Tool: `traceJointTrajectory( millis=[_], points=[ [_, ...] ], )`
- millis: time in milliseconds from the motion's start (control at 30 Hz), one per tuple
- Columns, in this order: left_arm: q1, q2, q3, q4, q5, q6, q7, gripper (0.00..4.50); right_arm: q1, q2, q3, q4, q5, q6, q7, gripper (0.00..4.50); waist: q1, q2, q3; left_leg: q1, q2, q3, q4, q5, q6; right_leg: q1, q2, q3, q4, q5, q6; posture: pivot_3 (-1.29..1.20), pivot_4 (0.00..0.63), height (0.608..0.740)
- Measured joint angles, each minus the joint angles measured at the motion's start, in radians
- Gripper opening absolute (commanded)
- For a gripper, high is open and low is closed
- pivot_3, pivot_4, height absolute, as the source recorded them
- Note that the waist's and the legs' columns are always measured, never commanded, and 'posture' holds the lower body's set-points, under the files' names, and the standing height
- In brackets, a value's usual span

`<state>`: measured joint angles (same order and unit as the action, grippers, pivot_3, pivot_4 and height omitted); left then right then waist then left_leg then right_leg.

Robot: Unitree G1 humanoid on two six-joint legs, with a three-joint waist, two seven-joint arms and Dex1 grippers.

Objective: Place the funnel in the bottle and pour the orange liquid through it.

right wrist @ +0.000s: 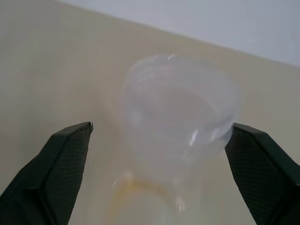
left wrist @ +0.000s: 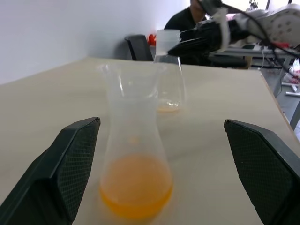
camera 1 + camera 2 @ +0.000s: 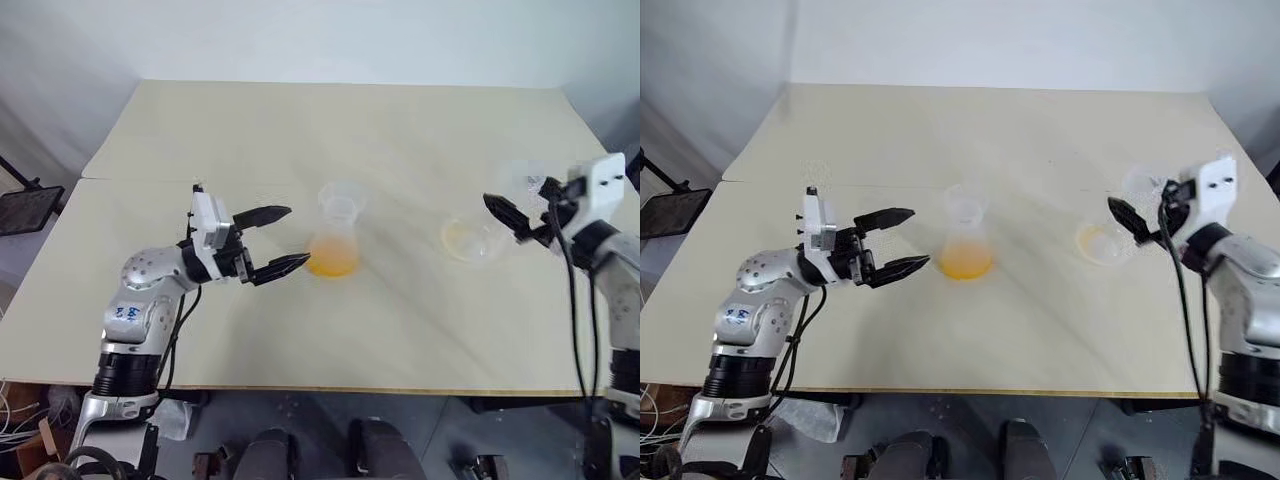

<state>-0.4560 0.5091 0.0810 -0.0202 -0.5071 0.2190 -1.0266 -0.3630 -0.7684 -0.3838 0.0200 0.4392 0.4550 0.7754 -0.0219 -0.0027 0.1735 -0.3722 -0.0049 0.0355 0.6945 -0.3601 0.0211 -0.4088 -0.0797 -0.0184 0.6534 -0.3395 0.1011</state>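
The frosted bottle (image 3: pixel 336 238) stands upright at the table's middle, with orange liquid (image 3: pixel 332 262) pooled in its base. The small clear funnel (image 3: pixel 340 203) sits in its neck, its rim flaring above the mouth (image 2: pixel 131 70). My left gripper (image 3: pixel 298 236) is open just left of the bottle, which shows between its fingers (image 2: pixel 75 164) without touching them. To the right stands a clearer long-necked flask (image 3: pixel 472 240) with only an orange film in its bottom. My right gripper (image 3: pixel 505 218) is open at that flask's neck (image 1: pixel 178 108), fingers apart from it.
The pale wooden table (image 3: pixel 400 340) has a seam running across its left half, and its front edge lies close below both arms. A black stand (image 3: pixel 25 208) sits off the table's left side. Cables hang from the right arm (image 3: pixel 575 300).
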Motion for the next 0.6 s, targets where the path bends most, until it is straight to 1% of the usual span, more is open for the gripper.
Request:
traceJointTrajectory(
  millis=[167,233,300,433,500,600],
  points=[
    [0.041,0.060,0.012,0.010,0.009,-0.015,-0.041,4.50,0.192,-0.022,-0.113,-0.013,0.077,-0.140,0.211,4.45,0.000,0.000,0.000,0.001,0.000,0.000,-0.001,0.000,0.000,0.001,0.000,0.000,0.000,0.000,0.000,0.00,0.150,0.740],
    [0.084,0.096,0.018,0.015,0.032,-0.027,-0.047,4.50,0.275,-0.042,-0.143,-0.041,0.103,-0.179,0.304,4.45,-0.001,0.000,0.000,0.002,0.000,0.000,-0.002,0.000,0.000,0.001,0.000,0.001,-0.001,0.000,0.000,0.00,0.150,0.740],
    [0.114,0.108,0.019,0.016,0.045,-0.034,-0.048,4.50,0.337,-0.061,-0.145,-0.082,0.136,-0.182,0.382,4.45,-0.004,0.000,0.000,0.002,0.000,0.000,-0.002,0.000,0.000,0.002,0.000,0.001,-0.001,0.000,0.000,0.00,0.150,0.740],
    [0.153,0.131,0.027,0.012,0.060,-0.071,-0.048,4.50,0.396,-0.088,-0.122,-0.236,0.201,-0.148,0.457,4.45,-0.005,0.000,0.000,0.004,0.001,0.000,-0.002,0.000,0.000,0.002,0.000,0.001,-0.005,0.000,0.000,0.00,0.150,0.740],
    [0.169,0.138,0.038,0.009,0.068,-0.090,-0.041,4.50,0.400,-0.087,-0.089,-0.325,0.231,-0.126,0.453,4.45,-0.004,0.000,0.000,0.004,0.001,0.000,-0.002,0.000,0.000,0.002,0.000,0.001,-0.007,0.000,0.000,0.00,0.150,0.740],
    [0.193,0.144,0.041,-0.018,0.076,-0.092,-0.026,4.50,0.406,-0.071,-0.044,-0.407,0.252,-0.121,0.442,4.45,-0.001,0.000,0.000,0.003,0.001,0.000,-0.003,0.000,0.000,0.003,-0.001,0.001,-0.008,0.000,0.000,0.00,0.150,0.740]
  ],
)
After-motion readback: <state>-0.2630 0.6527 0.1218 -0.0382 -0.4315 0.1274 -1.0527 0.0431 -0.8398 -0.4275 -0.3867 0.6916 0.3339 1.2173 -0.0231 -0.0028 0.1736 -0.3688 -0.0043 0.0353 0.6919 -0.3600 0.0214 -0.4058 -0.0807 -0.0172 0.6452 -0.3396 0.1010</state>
